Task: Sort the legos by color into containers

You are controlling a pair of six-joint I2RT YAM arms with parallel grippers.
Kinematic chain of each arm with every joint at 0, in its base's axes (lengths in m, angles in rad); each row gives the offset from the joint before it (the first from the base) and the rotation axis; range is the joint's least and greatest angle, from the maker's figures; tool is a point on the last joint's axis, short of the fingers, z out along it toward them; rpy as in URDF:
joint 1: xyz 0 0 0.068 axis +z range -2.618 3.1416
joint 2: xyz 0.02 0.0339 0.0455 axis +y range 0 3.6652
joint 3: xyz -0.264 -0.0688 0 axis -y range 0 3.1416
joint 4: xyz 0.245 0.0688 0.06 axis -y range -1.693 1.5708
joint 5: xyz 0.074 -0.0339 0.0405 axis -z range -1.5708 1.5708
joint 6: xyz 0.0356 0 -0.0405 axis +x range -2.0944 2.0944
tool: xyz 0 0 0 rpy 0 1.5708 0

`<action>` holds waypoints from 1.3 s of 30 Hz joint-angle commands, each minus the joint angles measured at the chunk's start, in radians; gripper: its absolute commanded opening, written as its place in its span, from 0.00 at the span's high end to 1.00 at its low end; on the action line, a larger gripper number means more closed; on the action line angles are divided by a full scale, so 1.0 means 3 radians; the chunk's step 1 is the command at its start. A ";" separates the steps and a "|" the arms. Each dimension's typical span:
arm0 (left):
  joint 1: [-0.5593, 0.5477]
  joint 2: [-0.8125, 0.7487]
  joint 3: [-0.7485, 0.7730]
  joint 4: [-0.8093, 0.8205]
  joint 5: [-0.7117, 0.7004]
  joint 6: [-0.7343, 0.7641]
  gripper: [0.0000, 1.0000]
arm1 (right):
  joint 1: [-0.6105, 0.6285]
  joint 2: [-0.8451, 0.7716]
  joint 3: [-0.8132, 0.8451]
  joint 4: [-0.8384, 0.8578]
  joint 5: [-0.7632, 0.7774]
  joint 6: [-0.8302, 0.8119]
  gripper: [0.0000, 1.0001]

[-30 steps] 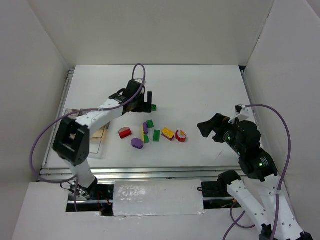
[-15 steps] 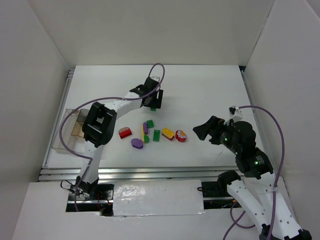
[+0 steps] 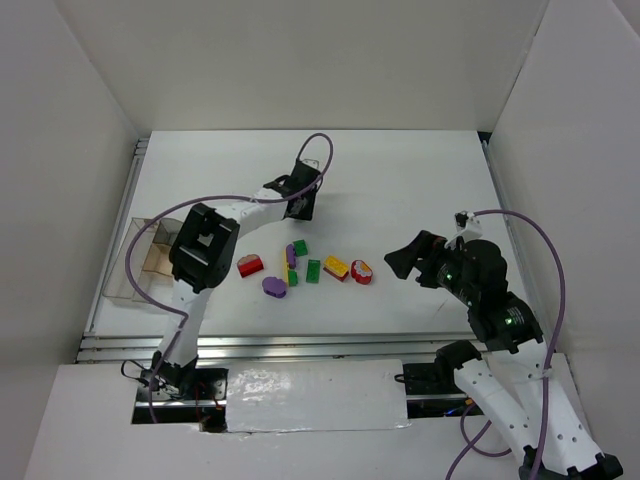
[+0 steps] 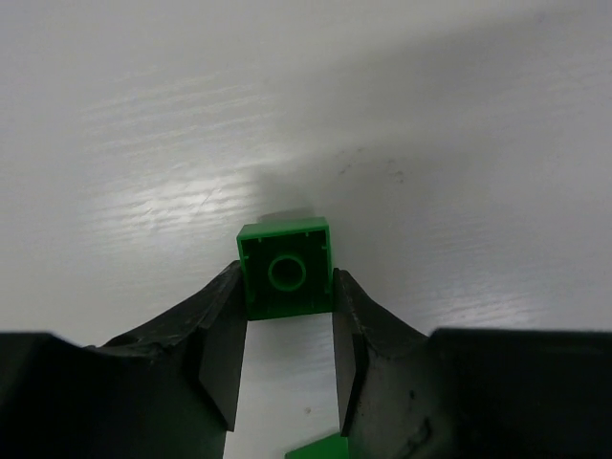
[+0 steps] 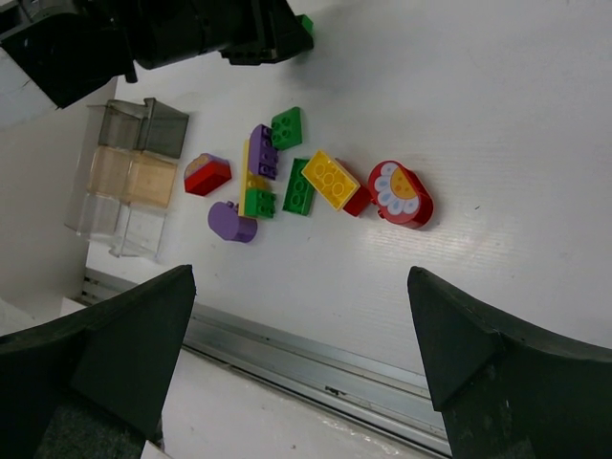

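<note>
Left gripper (image 4: 287,282): reaching over the far middle of the worktop (image 3: 400,190), its fingers (image 4: 222,354) clamped on both side faces of the green brick (image 4: 285,263).
Green brick: flat on the worktop, studs down, just far of the other legos (image 3: 305,268) and apart from them.
Right gripper (image 5: 301,277): fingers wide apart, holding nothing, hovering near right.
Containers (image 3: 140,262): at the left edge, well apart from the brick.
Step in hand: taking hold of the green brick, I'd say.
Doing it well: only the fingertips have it, so squeeze squarely, lift straight up, then swing left high over the pile. Which compartment takes green I cannot tell.
</note>
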 commanded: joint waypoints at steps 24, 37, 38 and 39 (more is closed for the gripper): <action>0.0997 -0.1985 -0.1410 -0.1041 -0.1140 -0.1318 0.89 | 0.0054 0.0042 -0.0127 0.0321 -0.0212 -0.0041 0.01; 0.1146 -0.2015 -0.1686 -0.0929 -0.1140 -0.1441 0.48 | 0.0043 0.0159 -0.0132 0.0382 -0.0283 -0.0031 0.00; 0.1151 -0.2026 -0.1712 -0.0919 -0.1156 -0.1446 0.34 | 0.0048 0.0165 -0.0137 0.0392 -0.0293 -0.0031 0.01; 0.1156 -0.2036 -0.1717 -0.0934 -0.1186 -0.1497 0.28 | 0.0043 0.0170 -0.0137 0.0403 -0.0304 -0.0026 0.01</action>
